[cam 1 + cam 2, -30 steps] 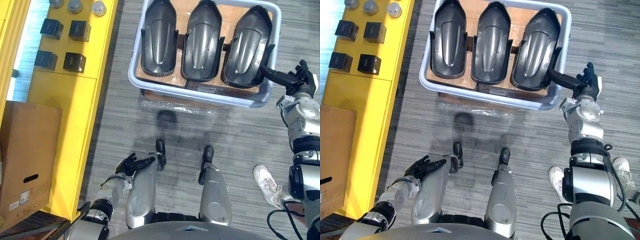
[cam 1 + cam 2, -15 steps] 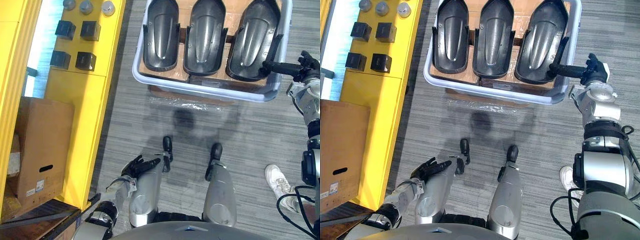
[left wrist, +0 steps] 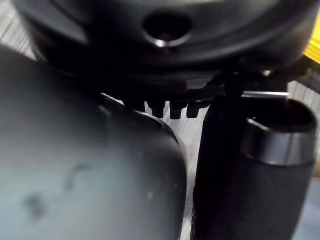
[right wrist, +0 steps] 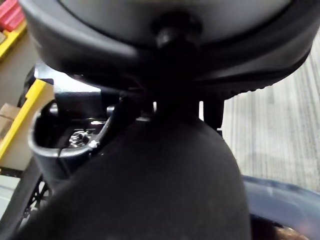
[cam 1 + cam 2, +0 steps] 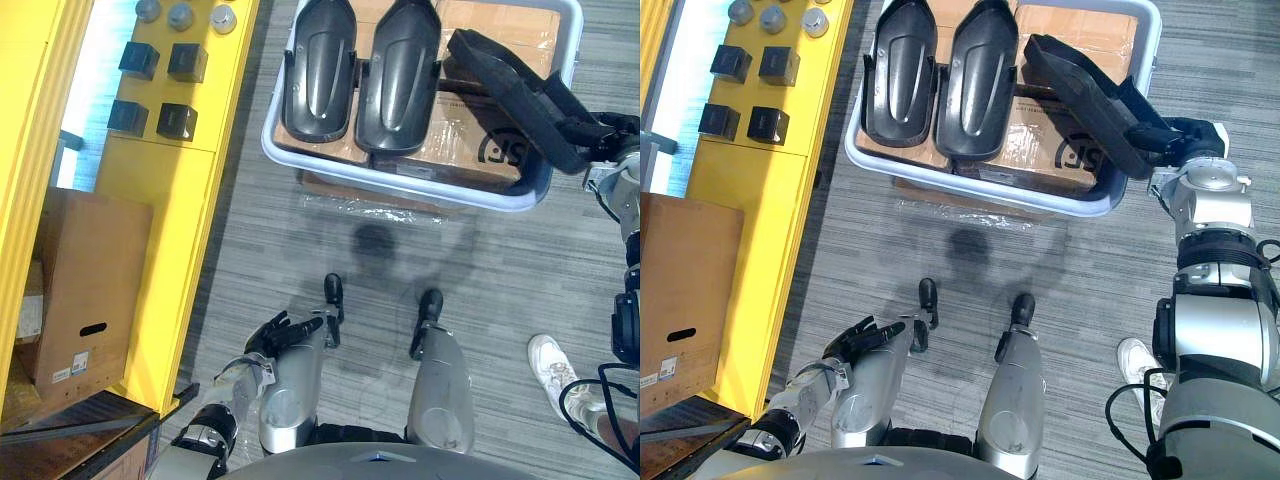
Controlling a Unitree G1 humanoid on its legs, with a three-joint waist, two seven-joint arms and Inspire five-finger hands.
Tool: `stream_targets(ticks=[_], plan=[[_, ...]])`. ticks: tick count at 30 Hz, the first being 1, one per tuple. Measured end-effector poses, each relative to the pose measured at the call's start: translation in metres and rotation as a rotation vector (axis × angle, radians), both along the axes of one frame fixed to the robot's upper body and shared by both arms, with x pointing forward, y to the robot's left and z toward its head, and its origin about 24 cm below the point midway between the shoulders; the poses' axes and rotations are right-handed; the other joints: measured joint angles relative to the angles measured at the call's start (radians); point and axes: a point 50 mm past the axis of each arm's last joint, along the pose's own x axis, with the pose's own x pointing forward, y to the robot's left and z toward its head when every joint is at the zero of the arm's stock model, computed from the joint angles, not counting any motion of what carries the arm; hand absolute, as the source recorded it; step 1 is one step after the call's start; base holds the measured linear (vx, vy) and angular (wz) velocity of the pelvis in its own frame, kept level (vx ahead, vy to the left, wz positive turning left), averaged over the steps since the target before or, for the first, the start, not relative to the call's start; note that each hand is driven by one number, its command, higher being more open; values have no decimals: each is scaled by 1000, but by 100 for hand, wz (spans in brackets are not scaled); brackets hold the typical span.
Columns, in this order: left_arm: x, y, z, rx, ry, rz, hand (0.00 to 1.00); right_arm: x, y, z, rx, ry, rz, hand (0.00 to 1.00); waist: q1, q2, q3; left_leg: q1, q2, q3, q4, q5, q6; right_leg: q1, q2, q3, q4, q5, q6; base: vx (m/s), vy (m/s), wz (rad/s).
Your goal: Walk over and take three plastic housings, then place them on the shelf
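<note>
Grey-blue plastic tub (image 5: 980,188) stands ahead of the robot, lined with cardboard (image 5: 1040,140). Two plastic housings (image 5: 902,65) lie hollow side up, side by side, at its left end. The third housing (image 5: 1090,90) is tilted above the bare cardboard at the tub's right end, its near end over the rim. The right hand (image 5: 1193,133) is clamped on that near end, out past the tub's right corner. The right wrist view is too dark to show how deep the fingers sit. The left hand (image 5: 862,338) hangs low beside the robot, fingers loosely spread and holding nothing.

The step in hand looks like drawing the first housing clear of the tub. The hold is at one tip of a long shell, so the far end will likely sag or swing. It would be wise to raise it until the low end is above the rim before pulling sideways. Dragging it across could nudge the middle housing (image 5: 978,70) or catch the tub wall.

The yellow shelf (image 5: 750,200) runs along the robot's left, with black blocks (image 5: 730,65) on its top and a cardboard box (image 5: 685,300) lower down. Turning that way should be slow and wide, with the shell kept level. A person's white shoe (image 5: 555,372) is on the floor near the robot's right side, so stepping back there is best avoided.
</note>
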Motion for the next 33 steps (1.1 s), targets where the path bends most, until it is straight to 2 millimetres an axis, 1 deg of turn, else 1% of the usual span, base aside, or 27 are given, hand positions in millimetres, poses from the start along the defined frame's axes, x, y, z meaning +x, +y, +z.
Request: stream_targets(ticks=[3,8,10,13,16,17,19,21,22,23,25,26,27,28,29,30,31,32,33], plan=[[0,0,0,-4,1,6,100,-2,-3,1,4,-9,-50,0,3,0,0,5,-1,-8,-16,14,-1,9,2,-8,-13,2,2,-10,3,8],[-5,2,-2,0,10,15,100,-7,-10,-1,30,-33,-160,0,10,-1,0,46,-2,-8,-63,34,-6,40,7,-11,-39,6,7,0,0,0],[-8,4,-3,5,5,22,100,-9,-13,2,28,-70,-201,0,6,-2,0,57,-1,-8,-77,39,-8,49,10,-13,-47,7,7,23,-7,0],[-12,6,-4,11,-1,29,100,-12,-17,11,-23,-147,-270,0,-3,-4,1,84,-1,-9,-103,50,-11,73,14,-18,-64,11,6,50,-11,1],[-12,7,-3,36,-18,43,100,-16,-20,18,-59,-238,-312,0,-17,-9,2,125,-1,-15,-129,52,-13,118,20,-28,-93,15,4,75,-12,5],[-17,8,-3,41,-26,60,100,-18,-20,20,-87,-268,-316,0,-28,-16,1,144,0,-20,-140,53,-14,145,25,-34,-115,20,4,102,-7,7],[-21,11,-1,55,-45,90,100,-27,-19,24,-147,-353,-317,0,-31,-29,1,183,2,-21,-166,55,-17,190,34,-37,-156,32,4,102,-4,0],[-26,17,2,76,-68,149,100,-35,-10,27,-217,-474,-306,0,-46,-58,-3,225,2,-21,-190,55,-19,236,40,-38,-188,36,5,102,-4,-2],[-29,23,5,94,-82,193,100,-39,-1,25,-253,-537,-296,0,-56,-80,-15,242,2,-22,-206,56,-21,253,43,-40,-203,36,5,73,-6,0],[-29,26,7,106,-88,217,100,-42,3,22,-272,-561,-292,0,-57,-93,-25,249,2,-22,-215,57,-23,258,44,-40,-209,36,5,92,-13,2],[-26,37,18,171,-124,329,100,-56,18,-3,-307,-601,-293,0,-59,-143,-77,286,2,-26,-251,61,-28,297,50,-50,-243,36,6,107,-21,5],[-25,39,21,181,-129,349,100,-59,20,-8,-310,-599,-294,0,-59,-150,-87,292,1,-27,-255,61,-28,305,51,-53,-248,36,6,116,-23,11],[-21,49,30,226,-153,442,100,-68,28,-32,-321,-568,-292,0,-60,-177,-137,312,0,-32,-281,63,-32,328,54,-61,-274,36,6,128,-23,10],[-18,60,43,258,-196,528,100,-76,37,-50,-314,-539,-283,0,-60,-201,-177,324,0,-34,-296,62,-37,341,57,-64,-290,36,6,131,-25,7],[-15,65,50,272,-223,568,100,-81,40,-59,-317,-525,-279,0,-58,-210,-196,328,0,-34,-305,62,-38,345,59,-65,-296,36,6,156,-34,13],[-9,73,68,296,-292,647,100,-93,47,-74,-306,-508,-270,0,-62,-221,-221,334,-3,-45,-312,61,-40,362,59,-82,-308,36,6,121,-29,17],[-6,76,78,308,-333,681,100,-99,50,-80,-310,-497,-267,0,-63,-224,-228,343,-4,-49,-319,61,-40,371,58,-90,-309,37,7,130,-20,27],[1,80,104,331,-454,741,100,-109,57,-89,-324,-486,-261,0,-72,-224,-232,363,-6,-54,-323,59,-40,393,56,-96,-309,37,8,68,3,16],[3,81,115,338,-510,754,100,-112,60,-91,-335,-485,-259,0,-75,-223,-237,365,-7,-55,-324,58,-40,396,55,-98,-309,37,8,62,16,13]])
